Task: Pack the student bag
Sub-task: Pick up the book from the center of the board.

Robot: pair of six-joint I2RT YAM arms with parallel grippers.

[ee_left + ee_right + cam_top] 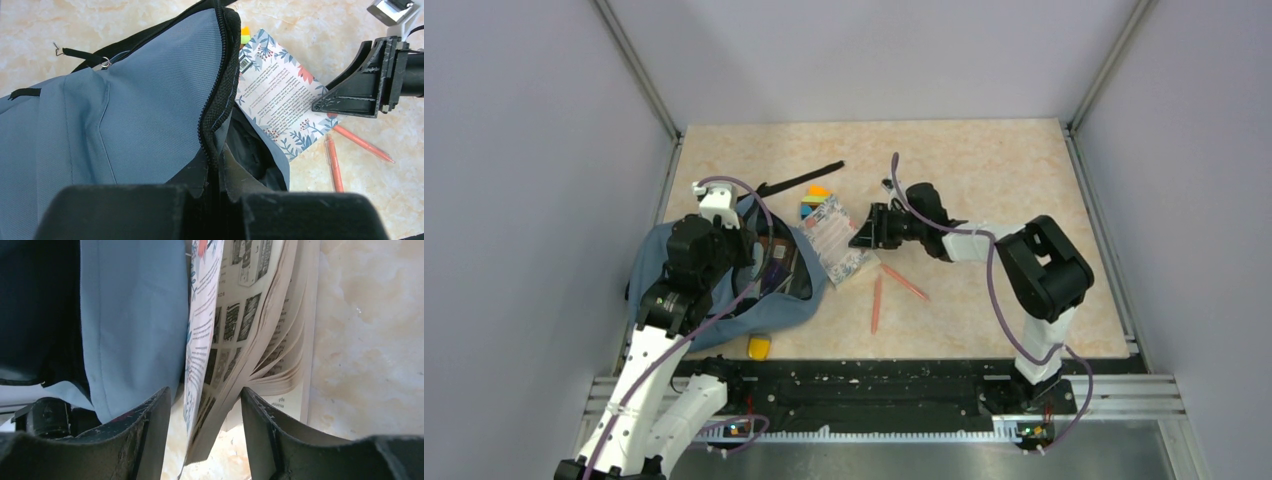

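Left gripper (217,192) is pressed together on the black zipper rim of the student bag (130,115), a large soft slate-blue fabric backpack lying at the left of the beige marbled table (984,170). The hold seems meant to prop the dark-lined mouth open. Right gripper (204,395) is spread, straddling the cover and a few pages of a floral-cover paperback book (280,100) (gaps either side, not pinched) right at that mouth, likely to feed it in. Two orange pens (334,165) lie near.
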